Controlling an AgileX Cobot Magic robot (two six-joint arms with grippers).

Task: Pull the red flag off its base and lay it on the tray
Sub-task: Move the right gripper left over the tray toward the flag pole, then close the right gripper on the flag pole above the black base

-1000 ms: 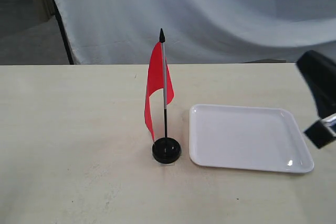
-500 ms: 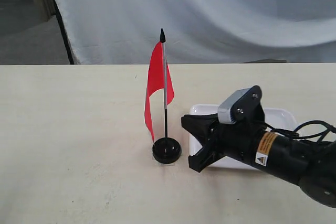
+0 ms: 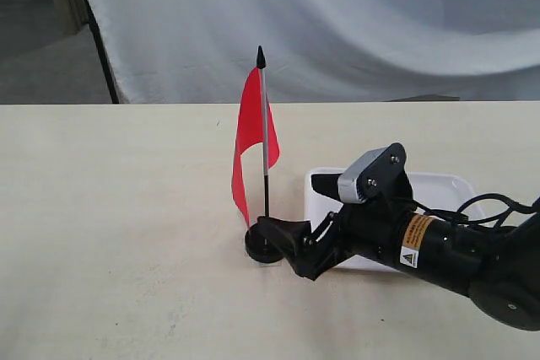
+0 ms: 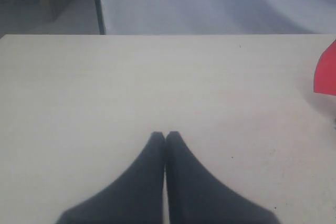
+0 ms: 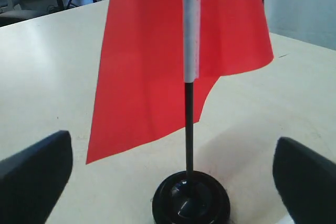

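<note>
The red flag (image 3: 247, 128) stands upright in its round black base (image 3: 256, 247), just left of the white tray (image 3: 451, 187). My right gripper (image 3: 305, 212) reaches low across the tray, open, its fingers either side of the base without touching the pole. The right wrist view shows the red flag (image 5: 157, 66) close up, its black lower pole set in the glossy base (image 5: 190, 203), one finger (image 5: 37, 171) far out on each side. My left gripper (image 4: 166, 137) is shut on nothing above bare table and is out of the exterior view.
A pale wooden table (image 3: 126, 208) carries everything. A white cloth backdrop (image 3: 380, 31) hangs behind its far edge. A corner of red cloth (image 4: 326, 74) shows at the edge of the left wrist view.
My right arm has swept in from the right edge, over the tray, and now has its open fingers around the flag's base. The flag has not moved.
</note>
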